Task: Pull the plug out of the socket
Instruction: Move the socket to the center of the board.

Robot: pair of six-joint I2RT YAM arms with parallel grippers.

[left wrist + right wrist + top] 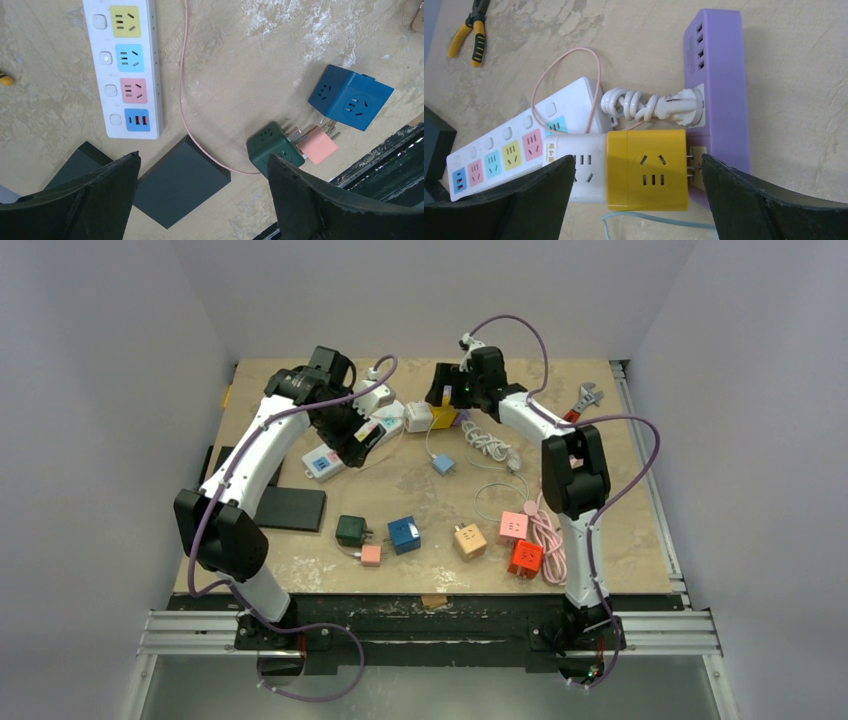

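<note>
1. Right gripper (638, 165) wide open, holding nothing; fingers either side of yellow cube plug (646, 172).
2. Plug prongs partly in purple socket strip (719, 75); mid far edge of table (420, 495).
3. Left gripper (203, 159) wide open, empty; above white power strip (131, 70).

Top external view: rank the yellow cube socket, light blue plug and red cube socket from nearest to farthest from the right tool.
1. yellow cube socket, right beside the right tool.
2. light blue plug, mid-table.
3. red cube socket, near edge, right side.

Left arm (250, 455) bent toward upper centre, left pincer (203, 157) spread wide, right arm (570, 475) angled up-left, right pincer (638, 159) likewise gaping.
</note>
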